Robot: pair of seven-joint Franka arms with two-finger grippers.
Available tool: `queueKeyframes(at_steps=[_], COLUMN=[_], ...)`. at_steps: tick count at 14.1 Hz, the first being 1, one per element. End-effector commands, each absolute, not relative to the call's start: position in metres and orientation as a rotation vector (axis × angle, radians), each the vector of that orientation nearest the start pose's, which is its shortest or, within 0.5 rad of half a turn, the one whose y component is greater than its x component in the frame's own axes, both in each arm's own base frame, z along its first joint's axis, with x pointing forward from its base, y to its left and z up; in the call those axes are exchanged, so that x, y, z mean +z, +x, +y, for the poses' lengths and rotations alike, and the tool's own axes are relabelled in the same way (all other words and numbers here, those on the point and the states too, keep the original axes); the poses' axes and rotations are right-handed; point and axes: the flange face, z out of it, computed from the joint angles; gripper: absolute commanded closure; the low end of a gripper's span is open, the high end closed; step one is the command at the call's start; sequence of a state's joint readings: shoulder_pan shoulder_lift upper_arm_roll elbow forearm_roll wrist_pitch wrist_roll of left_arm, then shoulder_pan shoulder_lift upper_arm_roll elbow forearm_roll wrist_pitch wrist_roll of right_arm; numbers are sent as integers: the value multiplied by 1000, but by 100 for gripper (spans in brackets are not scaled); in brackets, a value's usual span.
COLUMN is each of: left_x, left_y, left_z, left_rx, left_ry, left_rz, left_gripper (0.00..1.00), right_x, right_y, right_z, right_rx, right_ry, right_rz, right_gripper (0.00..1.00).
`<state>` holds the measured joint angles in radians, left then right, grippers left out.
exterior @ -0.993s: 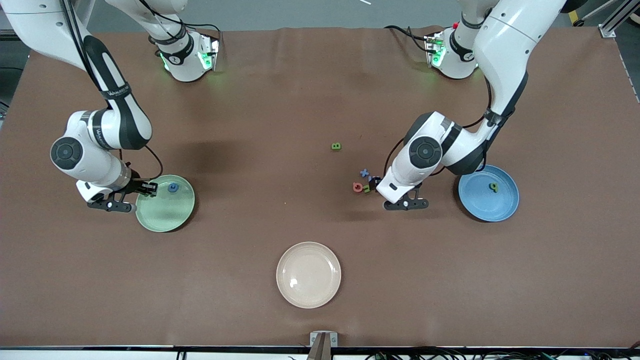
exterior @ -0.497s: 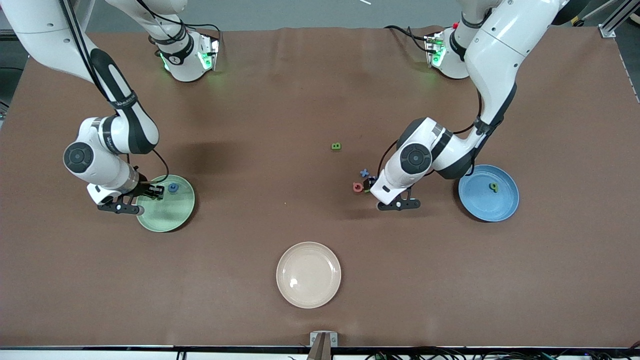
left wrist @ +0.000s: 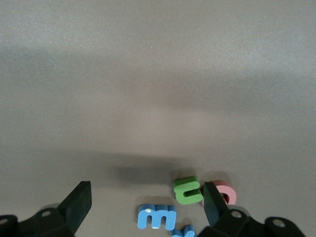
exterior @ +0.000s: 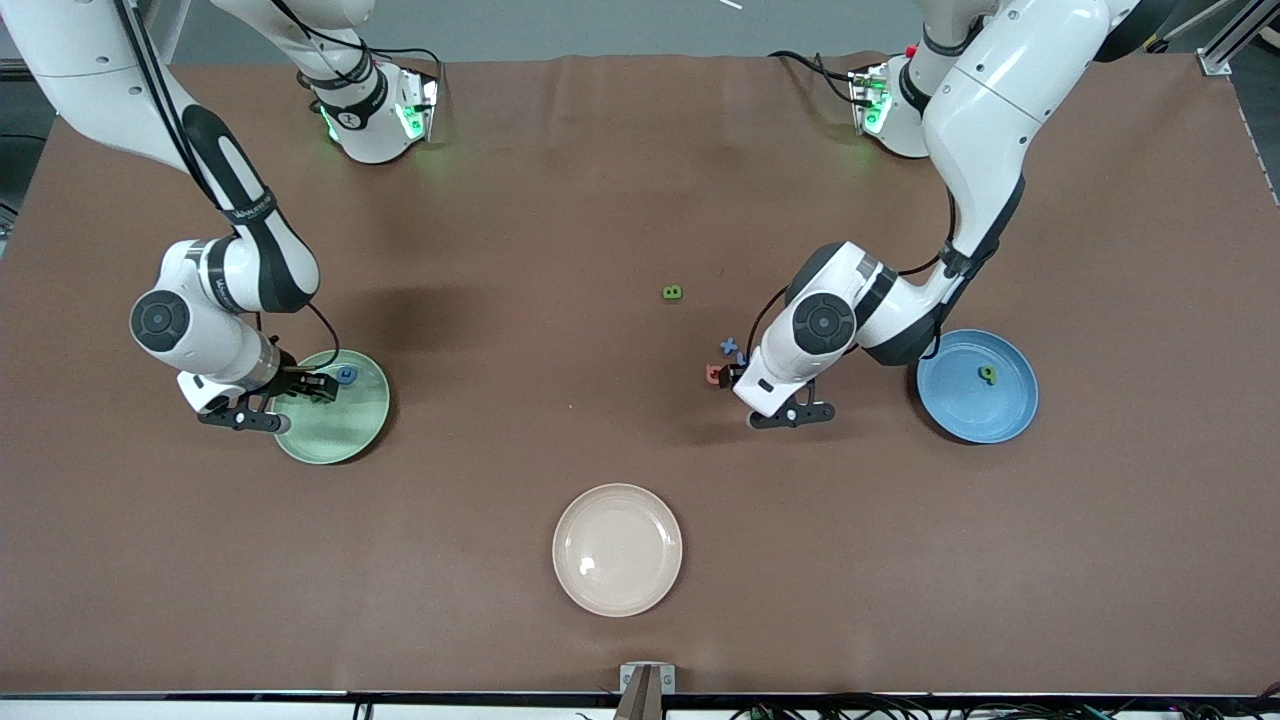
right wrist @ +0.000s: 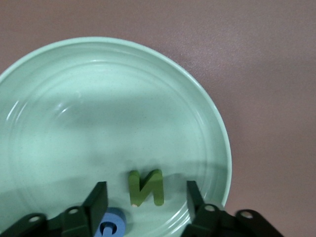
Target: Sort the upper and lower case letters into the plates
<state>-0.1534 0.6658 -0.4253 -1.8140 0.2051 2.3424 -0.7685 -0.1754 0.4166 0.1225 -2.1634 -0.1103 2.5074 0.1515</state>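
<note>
Right gripper (right wrist: 143, 197) over the mint plate (right wrist: 59, 98), jaws spread, green N (right wrist: 145, 186) lying free: lift straight up. Left gripper (left wrist: 145, 205), jaws spread over the green s (left wrist: 187, 190): centre before you pinch.

Right gripper (exterior: 318, 386) hovering over mint plate (exterior: 335, 432); left gripper (exterior: 737, 376) sitting low by red letter (exterior: 714, 375)
</note>
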Motion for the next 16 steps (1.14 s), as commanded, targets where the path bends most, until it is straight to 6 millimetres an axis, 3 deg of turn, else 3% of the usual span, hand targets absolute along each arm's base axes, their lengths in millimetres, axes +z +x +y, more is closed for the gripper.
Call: queueKeyframes(at_steps=[1, 4, 7, 9, 14, 16], left_x=[189, 184, 185, 185, 189, 194], left_y=[549, 544, 537, 528, 522, 517], left_z=[-341, -338, -338, -345, -343, -355], left_rx=[201, 220, 232, 237, 235, 231], left_ry=[-3180, -3171, -3158, -3145, -3135, -3121], left_rz=[-198, -195, -183, -197, -225, -365], left_gripper=[0, 0, 0, 0, 0, 0], right_x=[236, 265, 270, 276, 280, 275], right_y=[567, 561, 539, 531, 506, 490], right_z=[12, 97, 191, 237, 315, 345], right_rx=[178, 167, 162, 109, 95, 101], right_ry=[-3143, -3128, -3064, -3023, -2965, -2945], right_rz=[292, 489, 688, 772, 927, 982], right_gripper=[0, 0, 0, 0, 0, 0])
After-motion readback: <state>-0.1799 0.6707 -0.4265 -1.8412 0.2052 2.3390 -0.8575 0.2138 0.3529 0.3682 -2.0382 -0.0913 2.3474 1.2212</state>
